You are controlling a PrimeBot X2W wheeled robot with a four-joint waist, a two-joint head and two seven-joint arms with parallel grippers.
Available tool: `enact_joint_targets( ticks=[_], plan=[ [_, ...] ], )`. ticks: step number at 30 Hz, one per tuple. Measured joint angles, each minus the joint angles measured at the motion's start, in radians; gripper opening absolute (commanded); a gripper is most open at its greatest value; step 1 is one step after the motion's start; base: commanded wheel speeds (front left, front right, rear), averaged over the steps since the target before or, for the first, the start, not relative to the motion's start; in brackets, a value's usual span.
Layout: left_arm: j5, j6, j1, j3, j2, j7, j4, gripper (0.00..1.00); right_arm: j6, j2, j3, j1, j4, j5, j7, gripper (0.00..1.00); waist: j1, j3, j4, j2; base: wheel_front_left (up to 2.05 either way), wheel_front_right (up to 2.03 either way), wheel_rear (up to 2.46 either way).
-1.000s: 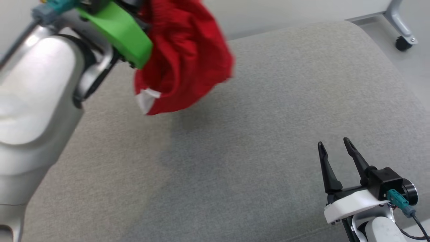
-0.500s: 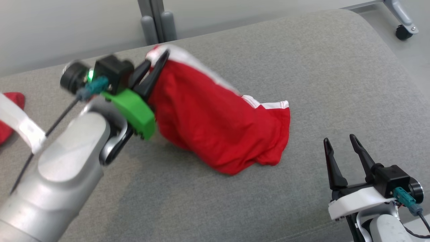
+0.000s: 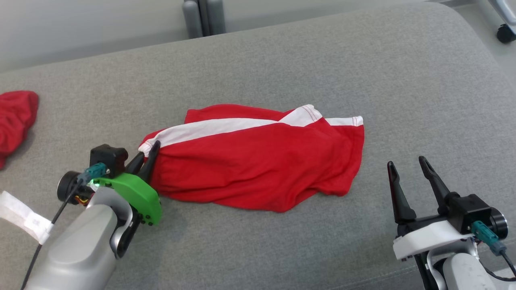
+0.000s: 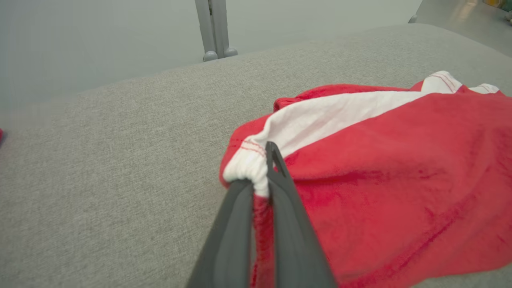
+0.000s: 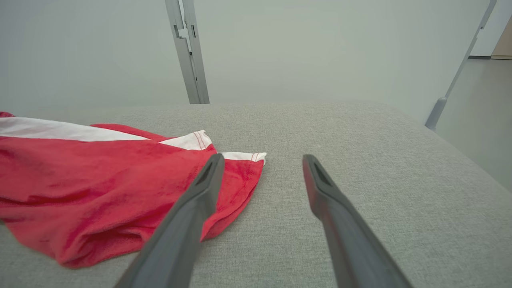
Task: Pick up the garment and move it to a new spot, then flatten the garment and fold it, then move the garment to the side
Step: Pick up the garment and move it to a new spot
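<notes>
One end of the garment (image 3: 258,169) is pinched in our left gripper (image 3: 147,152), the other lies near our wide-open right gripper (image 3: 406,161).

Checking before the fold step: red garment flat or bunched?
Bunched. The garment lies rumpled on the grey cushion, folds overlapping, one white-trimmed end pinched in the shut left hand.

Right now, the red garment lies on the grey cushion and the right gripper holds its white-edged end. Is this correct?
No: the left gripper holds that end of the garment on the cushion; the left wrist view shows it.
</notes>
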Motion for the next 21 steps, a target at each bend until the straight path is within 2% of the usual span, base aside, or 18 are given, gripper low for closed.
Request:
enact_joint_targets(
  ticks=[6,7,9,10,11,12,21],
  plan=[
    [-0.011,-0.003,0.032,0.040,-0.036,-0.005,0.032,0.00,0.000,0.000,0.002,-0.014,-0.002,-0.007,0.000,1.00,0.0000,0.022,0.013,0.0000,0.00,0.00,0.00],
    [-0.011,-0.003,0.037,0.052,-0.040,-0.005,0.032,0.02,0.000,0.000,0.003,-0.018,-0.002,-0.010,0.000,1.00,0.0000,0.024,0.016,0.0000,0.00,0.00,0.00],
    [-0.010,-0.006,0.043,0.080,-0.045,-0.006,0.027,0.34,0.000,0.000,0.003,-0.025,0.000,-0.017,0.000,1.00,0.0000,0.026,0.022,0.0000,0.00,0.00,0.00],
    [-0.005,-0.006,0.048,0.096,-0.049,-0.006,0.022,0.42,0.000,0.000,0.001,-0.027,0.002,-0.017,0.000,1.00,0.0000,0.026,0.025,0.0000,0.00,0.00,0.00],
    [0.005,-0.007,0.057,0.111,-0.055,-0.006,0.016,0.92,0.000,0.000,-0.001,-0.027,0.004,-0.019,0.000,1.00,0.0000,0.025,0.028,0.0000,0.00,0.00,0.00],
    [0.013,-0.007,0.066,0.130,-0.061,-0.006,0.009,1.00,0.000,0.000,-0.002,-0.027,0.006,-0.021,0.000,1.00,0.0000,0.023,0.030,0.0000,0.00,0.00,0.00],
    [0.099,-0.005,0.166,0.265,-0.092,-0.007,-0.051,1.00,0.000,0.000,-0.007,-0.024,0.015,-0.037,0.000,1.00,0.0000,-0.024,0.047,0.0000,0.00,0.00,0.00]
  ],
)
